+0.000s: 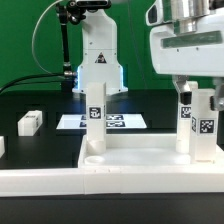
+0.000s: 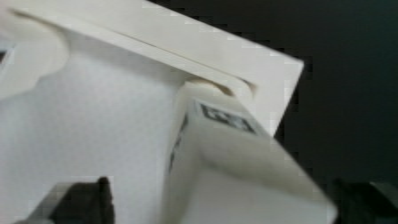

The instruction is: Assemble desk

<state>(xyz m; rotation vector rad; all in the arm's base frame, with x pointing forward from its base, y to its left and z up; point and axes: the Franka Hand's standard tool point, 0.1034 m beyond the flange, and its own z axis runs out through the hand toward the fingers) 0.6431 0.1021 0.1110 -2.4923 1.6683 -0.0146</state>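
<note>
A green backdrop (image 1: 30, 40) hangs behind a black table (image 1: 40, 100).

Farthest from the pincer (image 1: 197, 100), at the exterior view's left edge, a small white piece (image 1: 2, 145) is cut off by the frame; what it is cannot be told. Just nearer the pincer, but well apart from it, a loose leg (image 1: 30, 122) lies on its side on the bare table.

Nearer again, the arm's white base (image 1: 97, 60) stands at the back, with the marker board (image 1: 125, 122) flat in front of it.

The desk panel (image 1: 140, 160) lies flat below the pincer and stretches away from it toward the exterior view's left. At the panel's far corner from the pincer, a standing leg (image 1: 95, 120) rises upright with tags on its faces.

Directly under the pincer, the second leg (image 1: 200, 125) stands upright at the panel's corner on the exterior view's right.

In the wrist view, the pincer (image 2: 222, 205) straddles the second leg (image 2: 240, 160). Its dark fingertips (image 2: 80, 200) are spread wide, with a clear gap on at least one side, so the jaws are apart and not clamped. The leg's foot meets the desk panel (image 2: 107, 110) at a corner socket.
</note>
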